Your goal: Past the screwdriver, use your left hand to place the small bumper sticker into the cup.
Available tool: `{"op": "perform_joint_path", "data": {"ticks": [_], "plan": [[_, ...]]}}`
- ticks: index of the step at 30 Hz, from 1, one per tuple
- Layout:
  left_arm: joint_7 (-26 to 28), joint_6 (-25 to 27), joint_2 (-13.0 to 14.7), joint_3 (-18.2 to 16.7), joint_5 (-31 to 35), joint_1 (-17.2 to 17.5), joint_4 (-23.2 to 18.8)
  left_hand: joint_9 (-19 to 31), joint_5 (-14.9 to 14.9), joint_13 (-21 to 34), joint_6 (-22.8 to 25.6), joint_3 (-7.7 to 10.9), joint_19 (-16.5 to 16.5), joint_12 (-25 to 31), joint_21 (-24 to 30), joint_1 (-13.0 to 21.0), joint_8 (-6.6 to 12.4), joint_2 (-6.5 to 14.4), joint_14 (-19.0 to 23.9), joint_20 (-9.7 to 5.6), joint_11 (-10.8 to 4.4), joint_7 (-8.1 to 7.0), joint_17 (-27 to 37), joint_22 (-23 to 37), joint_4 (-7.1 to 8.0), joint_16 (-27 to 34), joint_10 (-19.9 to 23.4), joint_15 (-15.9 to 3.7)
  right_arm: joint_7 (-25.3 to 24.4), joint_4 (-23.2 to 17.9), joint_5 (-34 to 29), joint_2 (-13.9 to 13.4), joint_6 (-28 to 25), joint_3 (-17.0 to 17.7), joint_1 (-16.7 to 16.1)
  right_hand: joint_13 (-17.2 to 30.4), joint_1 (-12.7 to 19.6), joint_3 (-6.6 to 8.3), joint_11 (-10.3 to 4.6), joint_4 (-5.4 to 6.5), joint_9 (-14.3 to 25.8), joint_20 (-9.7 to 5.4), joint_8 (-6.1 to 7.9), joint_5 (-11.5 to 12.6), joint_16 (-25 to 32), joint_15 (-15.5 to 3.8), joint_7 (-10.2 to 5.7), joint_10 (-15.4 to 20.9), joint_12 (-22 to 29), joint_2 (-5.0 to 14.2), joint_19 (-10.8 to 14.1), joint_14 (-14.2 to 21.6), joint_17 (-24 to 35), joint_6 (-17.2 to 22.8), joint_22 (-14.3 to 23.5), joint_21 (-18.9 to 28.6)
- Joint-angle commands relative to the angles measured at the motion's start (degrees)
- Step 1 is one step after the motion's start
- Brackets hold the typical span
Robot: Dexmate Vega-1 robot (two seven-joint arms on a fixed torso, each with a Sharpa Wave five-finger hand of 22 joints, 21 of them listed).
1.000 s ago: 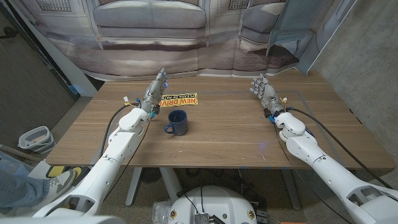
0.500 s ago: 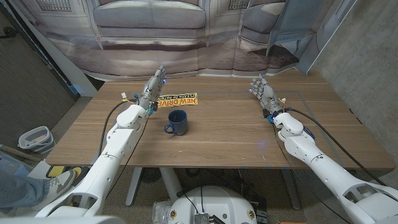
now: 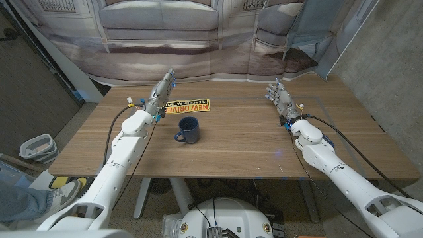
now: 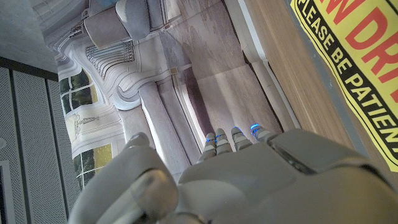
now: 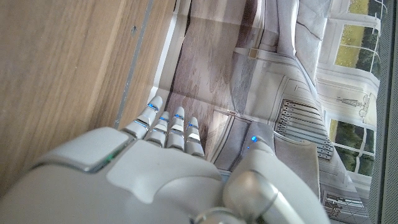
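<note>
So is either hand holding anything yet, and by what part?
Nothing is held. The left hand reaches beside the bumper sticker with fingers extended; the right hand is empty.

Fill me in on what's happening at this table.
A two-armed robot is working at a wooden table. Its left hand is raised beside a yellow bumper sticker lying flat, holding nothing. A blue cup stands just in front of the sticker, with no sticker in it. The right hand waits apart, open.

Left robot hand [image 3: 162,93] beside bumper sticker [image 3: 190,106], blue cup [image 3: 188,129] nearby
</note>
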Motion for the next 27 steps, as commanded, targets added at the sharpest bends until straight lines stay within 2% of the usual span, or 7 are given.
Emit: {"op": "perform_joint_path", "data": {"ticks": [1, 14, 19, 22, 27], "plan": [[0.09, -0.78, 0.92, -0.80, 1.48, 1.51, -1.84, 0.12, 0.27, 0.14, 0.49, 0.10, -0.67, 0.35, 0.46, 0.94, 0.59, 0.05, 0.31, -1.67, -0.28, 0.00, 0.18, 0.09, -0.39, 0.14, 0.31, 0.01, -0.22, -0.70, 0.14, -0.26, -0.21, 0.08, -0.85, 0.20, 0.68, 0.05, -0.15, -0.28, 0.10, -0.08, 0.03, -0.18, 0.32, 0.11, 0.04, 0.56, 0.35, 0.18, 0.71, 0.51, 0.08, 0.53, 0.17, -0.43], [1.45, -4.31, 2.53, -0.40, 3.81, 1.73, -0.71, 0.12, 0.55, 0.14, 1.23, 0.18, -0.01, 0.47, 0.63, 2.15, 0.73, -0.10, 1.03, -2.35, -0.29, -0.18, 0.14, 0.03, -1.21, 0.18, 1.02, -0.25, -1.70, -3.06, -0.14, -0.70, -1.36, 0.00, -1.85, 0.20, 0.77, 0.02, -0.08, -0.39, 0.11, -0.06, -0.02, -0.30, 0.34, 0.10, -0.07, 0.76, 0.34, 0.27, 1.01, 0.81, 0.08, 0.72, 0.18, -0.68], [4.46, -3.37, 3.79, 0.27, 6.84, 2.30, -2.56, 0.12, 0.67, 0.13, 1.65, 0.26, 0.05, 0.46, 0.61, 2.67, 0.84, -0.09, 1.17, -2.44, -0.51, -0.39, 0.13, 0.01, -1.54, 0.15, 1.16, -0.38, -2.12, -3.86, -0.32, -0.79, -1.50, -0.05, -2.14, 0.21, 0.82, 0.01, -0.19, -0.43, 0.11, -0.06, -0.04, -0.34, 0.35, 0.13, -0.03, 0.91, 0.37, 0.30, 1.10, 0.93, 0.08, 0.76, 0.18, -0.76], [4.45, -4.09, 4.17, 0.59, 6.92, 2.12, -2.24, 0.12, 0.72, 0.13, 1.75, 0.30, 0.12, 0.43, 0.63, 2.89, 0.85, -0.07, 1.20, -2.57, -0.55, -0.37, 0.12, 0.00, -1.67, 0.12, 1.16, -0.40, -2.31, -4.23, -0.41, -0.84, -1.59, -0.09, -2.25, 0.21, 0.86, 0.01, -0.21, -0.46, 0.11, -0.07, -0.07, -0.35, 0.34, 0.13, -0.09, 1.00, 0.39, 0.32, 1.19, 0.94, 0.08, 0.76, 0.19, -0.79], [9.37, -1.62, 6.16, 1.89, 12.41, 2.87, -5.09, 0.13, 0.85, 0.13, 1.86, 0.42, 0.18, 0.45, 0.61, 3.46, 0.84, -0.01, 1.34, -2.63, -0.75, -0.42, 0.11, -0.01, -2.01, 0.10, 1.37, -0.52, -2.53, -4.60, -0.51, -0.83, -1.62, -0.16, -2.47, 0.21, 0.92, 0.01, -0.23, -0.52, 0.12, -0.08, -0.09, -0.39, 0.34, 0.07, -0.11, 1.05, 0.38, 0.35, 1.27, 1.05, 0.08, 0.79, 0.19, -0.88]]}}
